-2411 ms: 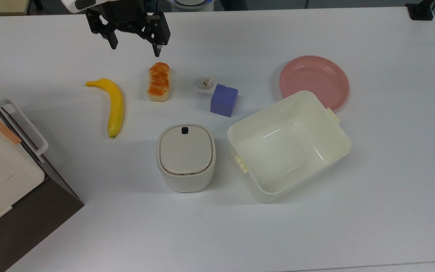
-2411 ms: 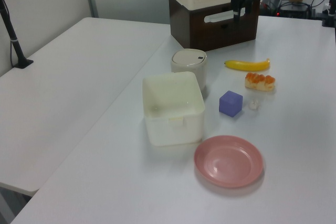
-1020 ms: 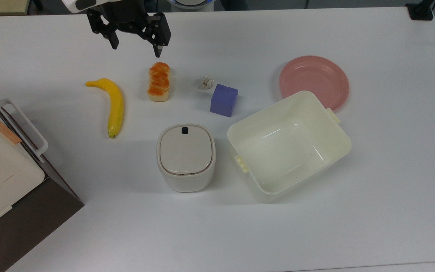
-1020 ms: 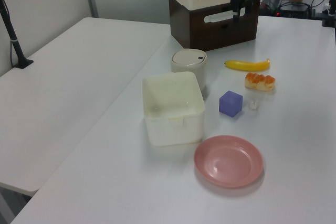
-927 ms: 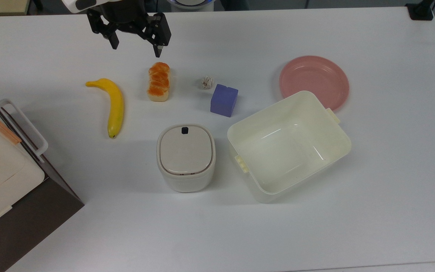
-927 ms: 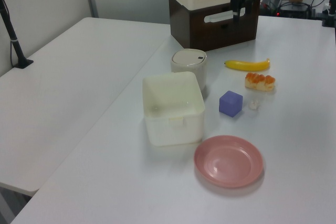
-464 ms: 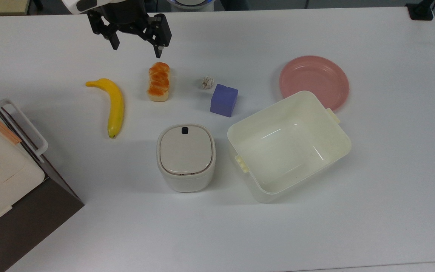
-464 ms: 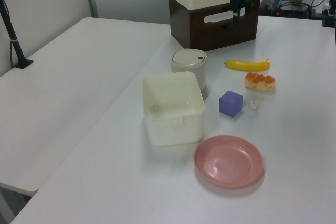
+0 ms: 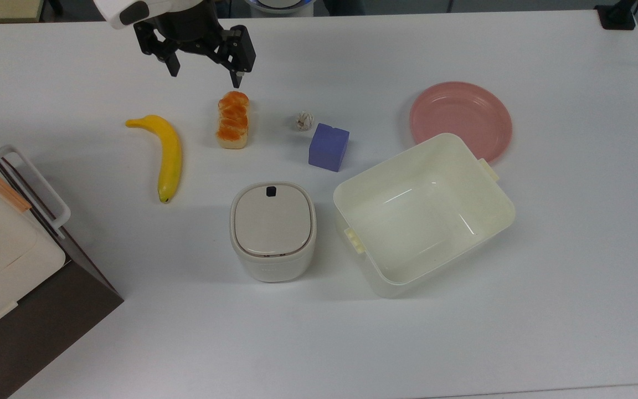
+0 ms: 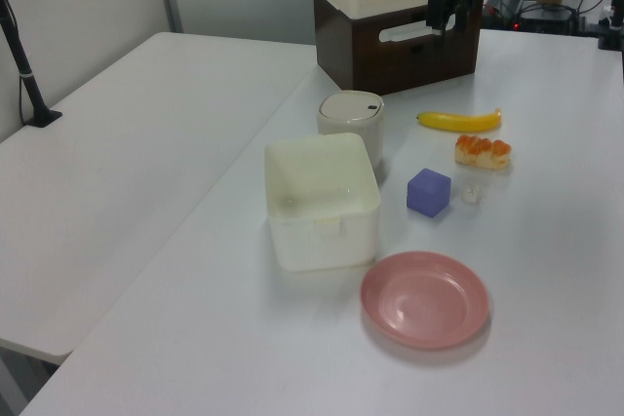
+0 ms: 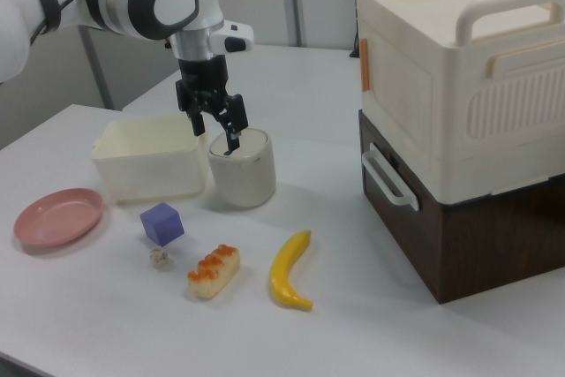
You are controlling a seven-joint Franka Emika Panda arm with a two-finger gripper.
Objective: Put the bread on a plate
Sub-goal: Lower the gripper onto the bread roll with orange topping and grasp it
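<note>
The black two-finger gripper [image 9: 204, 72] hangs spread open and empty at the top view's upper left, just above the glossy orange-brown toy loaf [image 9: 233, 120] lying on the white table [image 9: 574, 249]. This looks like the approach step; next it must descend, straddle the loaf, then carry it to the round pink plate [image 9: 461, 120] at the upper right.

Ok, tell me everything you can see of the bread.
The bread is a small oblong toy loaf with a glossy, lumpy orange-brown top and pale cream sides. It lies flat on the white table, untouched, between the banana and the purple cube in the top view. The open gripper hangs above the table beyond its far end, apart from it.
</note>
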